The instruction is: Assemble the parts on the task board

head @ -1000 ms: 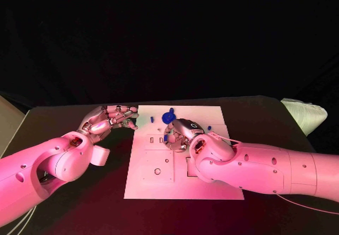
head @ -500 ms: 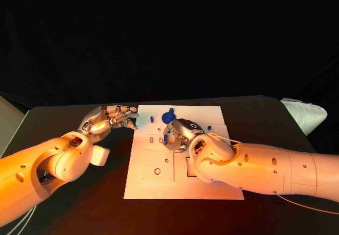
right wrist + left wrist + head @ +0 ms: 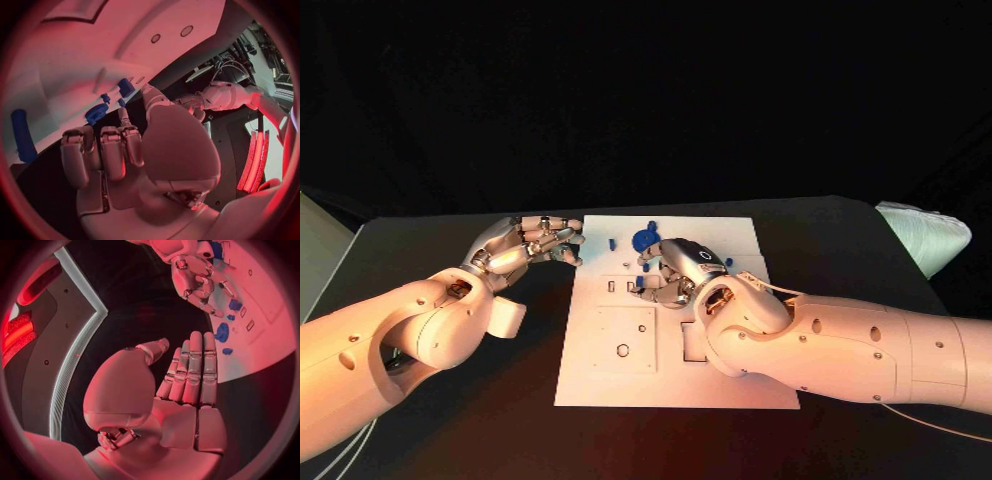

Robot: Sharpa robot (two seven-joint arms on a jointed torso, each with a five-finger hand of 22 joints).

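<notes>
So the black table (image 3: 459, 420) carries everything, and the white task board (image 3: 718, 380) lies flat in the middle of it, long side running away from the robot. It's got shallow cut-outs and little holes all over, which I'd guess are the seats the parts are meant to go into.

The right hand (image 3: 678, 272) is over the far half of the board, knuckles up, fingers curled down toward the slots there. From the right wrist view the fingers (image 3: 100, 152) look bent in with nothing obvious between them, and the head view shows the thumb and index fingertips apart, so honestly I don't think it's pinching a small piece. My read is it's working on a slot right under it.

The left hand (image 3: 531, 243) sits just off the board's left edge, near the far corner. Fingers are straight and close together in its own wrist view (image 3: 190, 370), holding nothing. Looks parked out of the way, or waiting to steady the board.

The parts: a round blue piece (image 3: 645, 239) near the far edge, a small blue peg (image 3: 610, 243) beside it toward the left hand, and a long blue bar (image 3: 20, 135) in the right wrist view. All glossy, plastic-looking, small.
</notes>
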